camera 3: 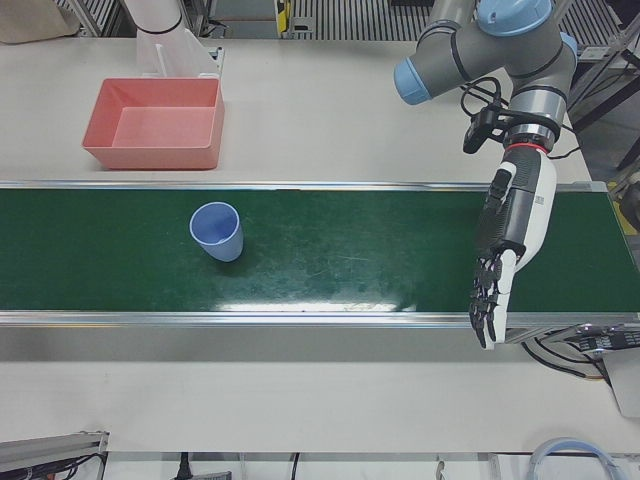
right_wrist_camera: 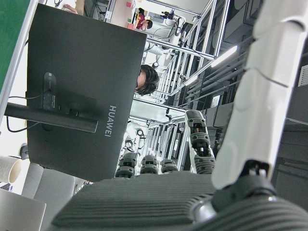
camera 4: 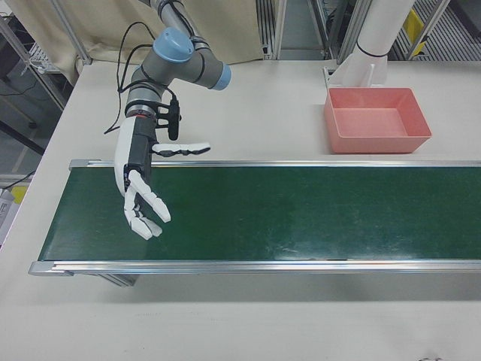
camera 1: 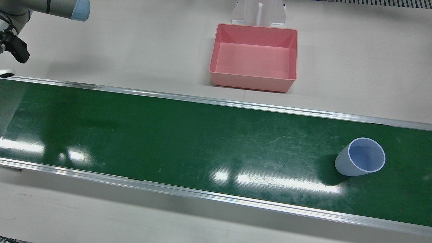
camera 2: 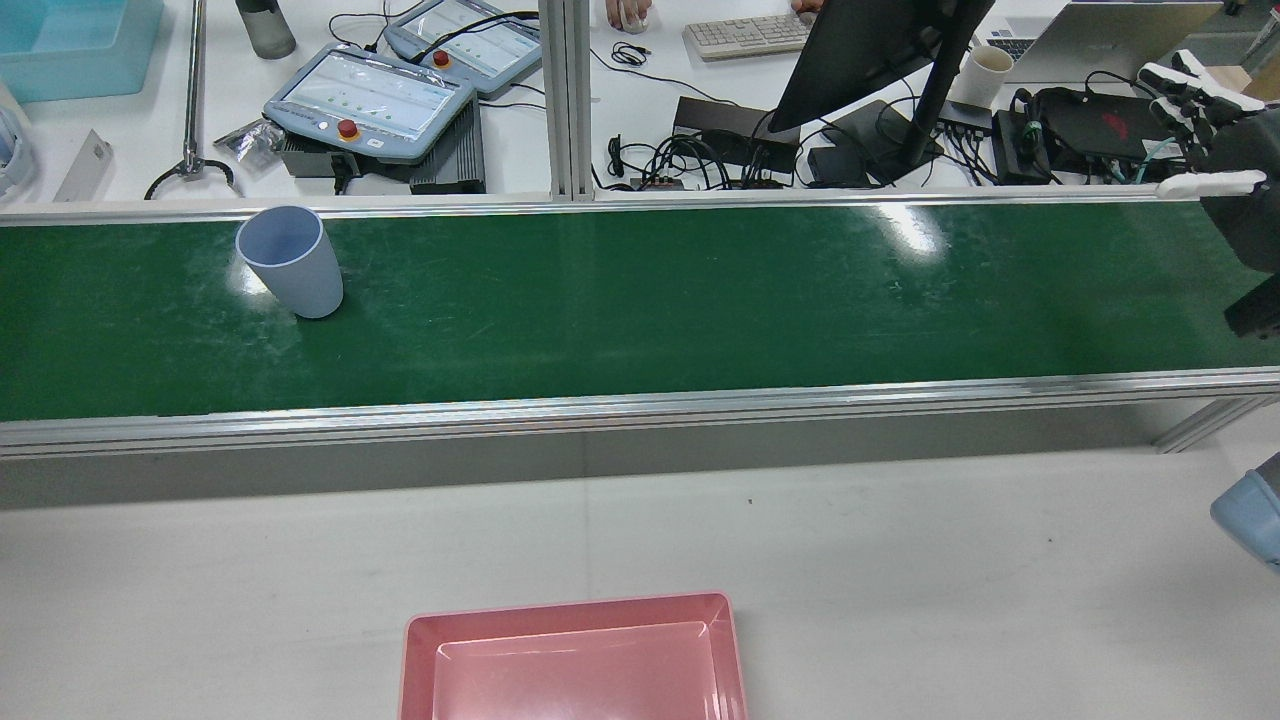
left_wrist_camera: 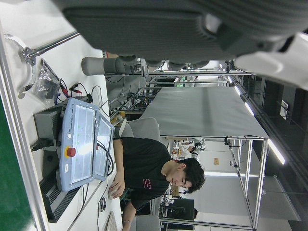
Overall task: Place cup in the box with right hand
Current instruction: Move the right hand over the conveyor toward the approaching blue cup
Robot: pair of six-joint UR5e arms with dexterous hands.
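A pale blue cup point(camera 1: 360, 161) stands upright on the green conveyor belt point(camera 1: 168, 135), on the robot's left half; it also shows in the rear view point(camera 2: 290, 262) and the left-front view point(camera 3: 217, 231). The pink box point(camera 1: 249, 82) sits empty on the white table between belt and pedestals, also in the rear view point(camera 2: 570, 603) and the right-front view point(camera 4: 379, 143). My right hand point(camera 4: 143, 188) is open, fingers spread, over the belt's far opposite end, well away from the cup. My left hand point(camera 3: 505, 250) is open and empty, fingers pointing nearly level over the belt's other end.
A white arm pedestal point(camera 1: 258, 11) stands right behind the box. Beyond the belt lie teach pendants point(camera 2: 370, 100), a monitor point(camera 2: 880, 50), a keyboard and cables. Aluminium rails point(camera 1: 216, 101) edge the belt. A person point(left_wrist_camera: 154, 173) sits past the operators' desk.
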